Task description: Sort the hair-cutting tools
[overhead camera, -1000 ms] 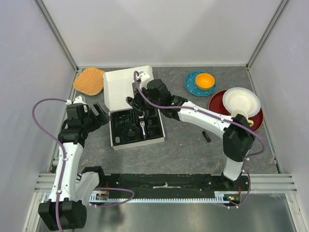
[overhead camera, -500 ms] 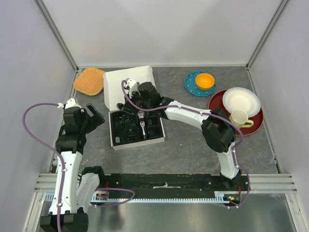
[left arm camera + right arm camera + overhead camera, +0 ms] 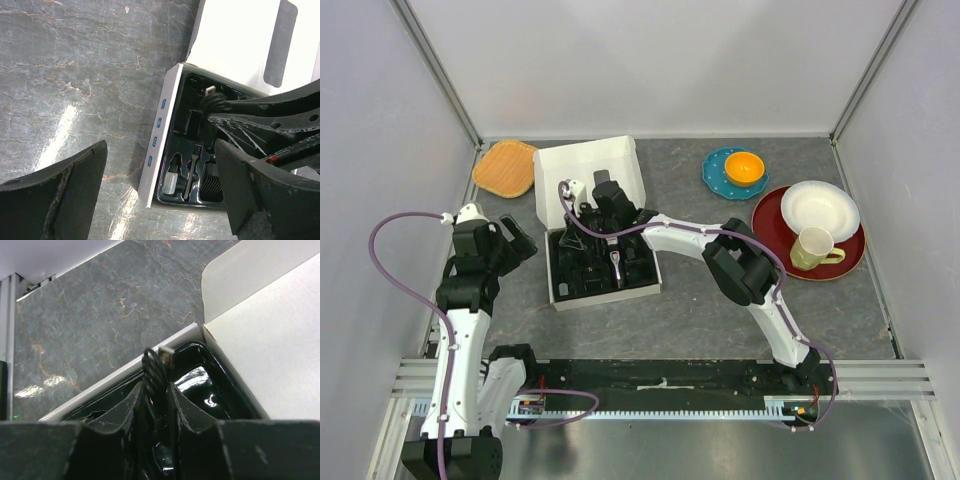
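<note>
The white box [image 3: 554, 290] holds a black moulded tray. The black-and-silver clipper [image 3: 616, 263] lies in it, with black comb guards [image 3: 578, 268] beside it. My right gripper [image 3: 582, 214] is opening around the coiled black cable [image 3: 154, 371], whose USB plug [image 3: 166, 356] sticks up over the tray's far left corner. The right gripper [image 3: 156, 390] stands low over that pocket. My left gripper [image 3: 520, 238] is open and empty, left of the box. In the left wrist view its open gripper [image 3: 160, 150] frames the thin black brush [image 3: 190, 170], a small white bottle [image 3: 171, 179], a comb guard [image 3: 212, 184] and the cable [image 3: 214, 100].
The box's white lid [image 3: 575, 170] lies open behind the tray. An orange woven mat [image 3: 506, 167] sits far left. A blue plate with an orange bowl [image 3: 744, 166], and a red plate [image 3: 772, 215] with a white bowl [image 3: 820, 208] and cup [image 3: 810, 248], are at the right.
My right gripper has come down and a little left with the cable, to the tray's far left corner. My left gripper drew back left, then held still.
</note>
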{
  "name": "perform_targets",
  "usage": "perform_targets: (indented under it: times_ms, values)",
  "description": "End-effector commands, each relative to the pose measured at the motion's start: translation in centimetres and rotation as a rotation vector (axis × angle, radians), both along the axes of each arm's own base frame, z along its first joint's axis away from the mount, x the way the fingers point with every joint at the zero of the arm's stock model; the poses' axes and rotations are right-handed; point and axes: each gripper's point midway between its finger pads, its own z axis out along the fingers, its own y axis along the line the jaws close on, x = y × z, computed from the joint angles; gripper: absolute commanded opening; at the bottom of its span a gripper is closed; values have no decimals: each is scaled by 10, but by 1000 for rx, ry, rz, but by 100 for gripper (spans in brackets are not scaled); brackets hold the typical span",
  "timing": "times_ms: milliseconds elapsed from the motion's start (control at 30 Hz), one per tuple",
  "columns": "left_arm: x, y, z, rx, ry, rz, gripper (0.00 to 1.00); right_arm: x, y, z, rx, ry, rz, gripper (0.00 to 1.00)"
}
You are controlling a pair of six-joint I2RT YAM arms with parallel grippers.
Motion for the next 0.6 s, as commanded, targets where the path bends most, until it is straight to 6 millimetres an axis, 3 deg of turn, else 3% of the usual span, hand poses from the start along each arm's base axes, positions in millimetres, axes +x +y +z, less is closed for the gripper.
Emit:
perform_targets:
  times_ms: [0, 167, 433, 567]
  values:
    - [2, 2, 2, -7, -13, 22, 94, 10, 10, 19, 31, -115, -1, 32]
    - [2, 2, 2, -8, -10, 23, 94, 16, 7, 2, -23, -137, -13, 37]
    - [3, 2, 1, -8, -6, 21, 94, 14, 9, 23, 1, -144, -20, 36]
    - [2, 3, 1, -6, -5, 23, 94, 3, 17, 8, 1, -93, -1, 30]
